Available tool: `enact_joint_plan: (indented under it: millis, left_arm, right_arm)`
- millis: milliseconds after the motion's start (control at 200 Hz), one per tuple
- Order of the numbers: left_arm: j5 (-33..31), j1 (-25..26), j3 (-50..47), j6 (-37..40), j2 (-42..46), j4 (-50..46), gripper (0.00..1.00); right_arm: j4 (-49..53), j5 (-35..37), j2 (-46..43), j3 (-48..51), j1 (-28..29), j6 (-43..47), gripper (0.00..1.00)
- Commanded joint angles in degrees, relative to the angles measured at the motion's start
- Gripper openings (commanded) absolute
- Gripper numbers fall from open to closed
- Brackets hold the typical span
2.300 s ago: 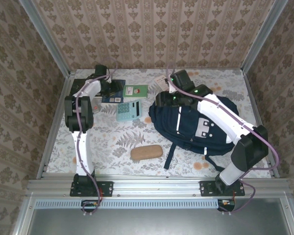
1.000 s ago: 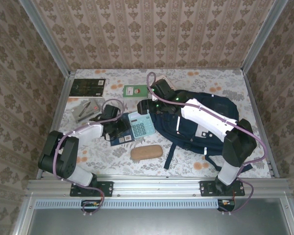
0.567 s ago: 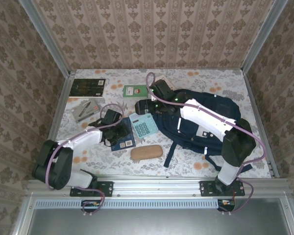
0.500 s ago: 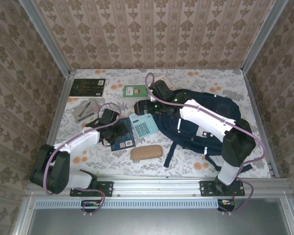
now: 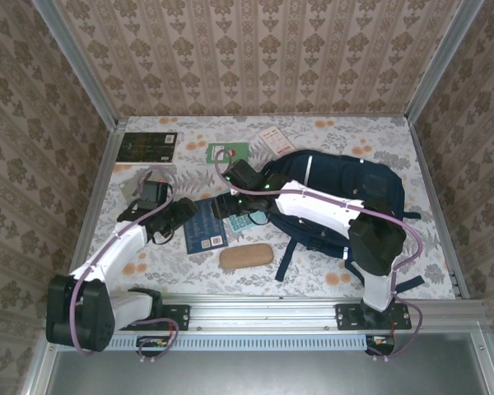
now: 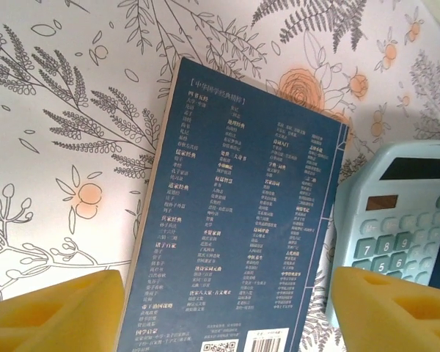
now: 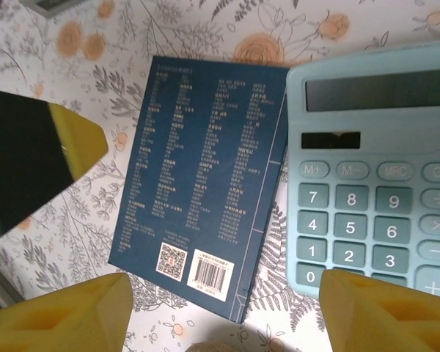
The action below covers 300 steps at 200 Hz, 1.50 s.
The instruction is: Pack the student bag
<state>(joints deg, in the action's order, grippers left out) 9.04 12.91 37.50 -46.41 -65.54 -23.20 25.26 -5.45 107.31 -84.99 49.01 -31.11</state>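
Floral desk [image 5: 181,276], packing barely begun by the look. Navy student bag [image 5: 337,197] lying open-side left; blue book [image 5: 204,229], calculator [image 7: 374,205], brown case [image 5: 246,257], green notebook [image 5: 228,152] all left of bag, outside it. Left tool [image 6: 224,312] and right tool [image 7: 224,315] spread wide, empty, hovering over book.

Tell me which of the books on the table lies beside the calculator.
The dark blue book with its back cover up. The black book and the green booklet lie farther back, away from the calculator.
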Motion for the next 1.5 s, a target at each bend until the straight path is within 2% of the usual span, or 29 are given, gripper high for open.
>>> enact_joint_plan:
  millis: [0, 120, 265, 425, 735, 990, 1495]
  left_arm:
    - [0.6, -1.8, -0.8, 2.8, 1.2, 1.8, 0.80]
    - [2.4, -3.4, -1.3, 3.1, 0.4, 4.8, 0.80]
    - [3.7, -4.1, 0.0, 4.2, -2.9, 5.7, 0.79]
    - [6.8, -4.4, 2.2, 6.5, -6.8, 4.7, 0.79]
    - [9.4, -4.4, 0.7, 7.9, -8.2, 3.4, 0.79]
    - [9.0, -4.4, -0.2, 8.4, -8.8, 2.5, 0.78]
    - [10.7, -3.8, -0.8, 8.5, -12.4, 4.2, 0.75]
  right_arm:
    - [0.7, 3.0, 1.1, -0.6, 1.3, -0.8, 0.67]
    - [0.5, 3.7, 1.9, -0.4, 2.0, -2.0, 0.58]
    - [0.7, 5.2, 2.9, -0.9, 3.0, -3.4, 0.55]
    - [0.0, 5.2, 4.7, -0.3, 3.4, -5.3, 0.46]
    - [-0.8, 5.4, 7.2, 1.0, 3.7, -7.4, 0.37]
    - [-1.1, 2.8, 10.5, -0.2, 3.7, -8.1, 0.32]
    - [0.4, 1.2, 17.6, -5.2, 3.9, -8.5, 0.33]
